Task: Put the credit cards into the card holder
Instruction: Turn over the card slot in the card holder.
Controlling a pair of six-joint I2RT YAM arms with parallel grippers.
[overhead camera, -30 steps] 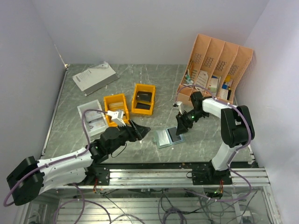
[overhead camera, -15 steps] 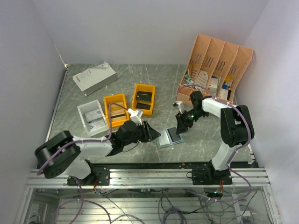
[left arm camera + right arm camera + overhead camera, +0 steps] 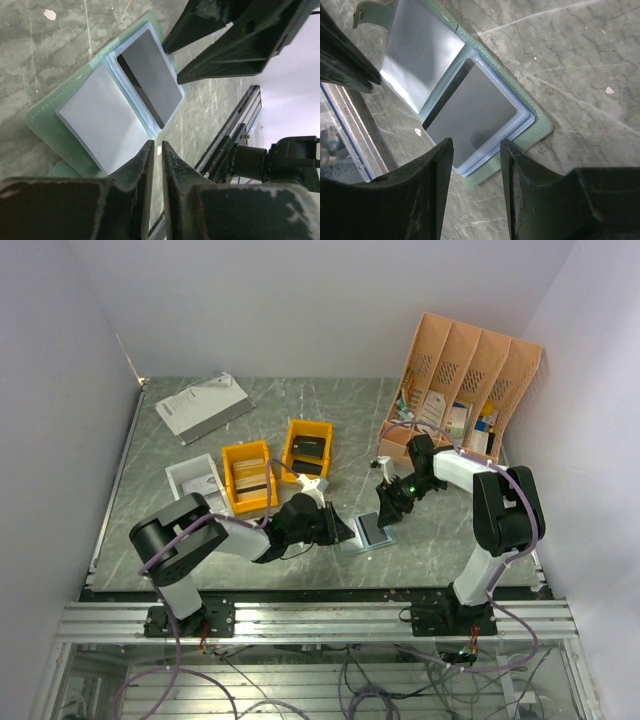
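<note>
As left tool [image 3: 155,145] sits nearly closed (empty) beside open card holder [image 3: 42,122] | right tool [image 3: 475,145] open, above its grey card [image 3: 470,117]

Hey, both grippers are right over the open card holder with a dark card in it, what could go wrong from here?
1. The dark card seems only partly seated in the card holder, its striped edge near the fold; a nudge might slide it out.
2. The left gripper and right gripper crowd the same small holder and could collide.
3. The holder rests on a smooth table, so a push may shift it.
</note>
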